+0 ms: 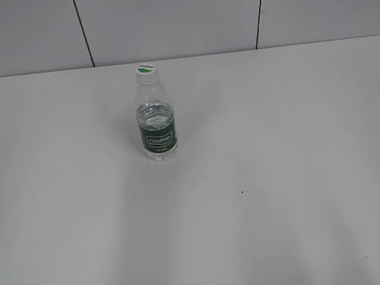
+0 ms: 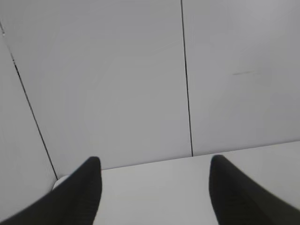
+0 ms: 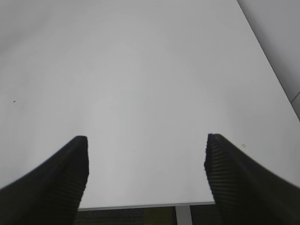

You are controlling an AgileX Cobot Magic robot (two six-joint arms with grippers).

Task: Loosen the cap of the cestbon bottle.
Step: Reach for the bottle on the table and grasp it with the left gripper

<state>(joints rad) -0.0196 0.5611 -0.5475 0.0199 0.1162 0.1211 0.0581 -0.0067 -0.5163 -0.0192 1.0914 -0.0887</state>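
Note:
The cestbon bottle point(image 1: 155, 122) stands upright on the white table point(image 1: 282, 173), left of centre and toward the back. It is clear plastic with a dark green label band. Its white cap point(image 1: 146, 70) with a green mark sits on the neck. Neither gripper shows in the exterior view. My left gripper point(image 2: 154, 161) is open and empty, facing the wall panels and the table's far edge. My right gripper point(image 3: 146, 139) is open and empty over bare table near its edge. The bottle is out of both wrist views.
Grey wall panels point(image 1: 170, 18) with dark seams stand behind the table. The table's edge point(image 3: 140, 205) shows at the bottom of the right wrist view, with dark floor below. A small dark speck point(image 1: 242, 192) lies on the tabletop.

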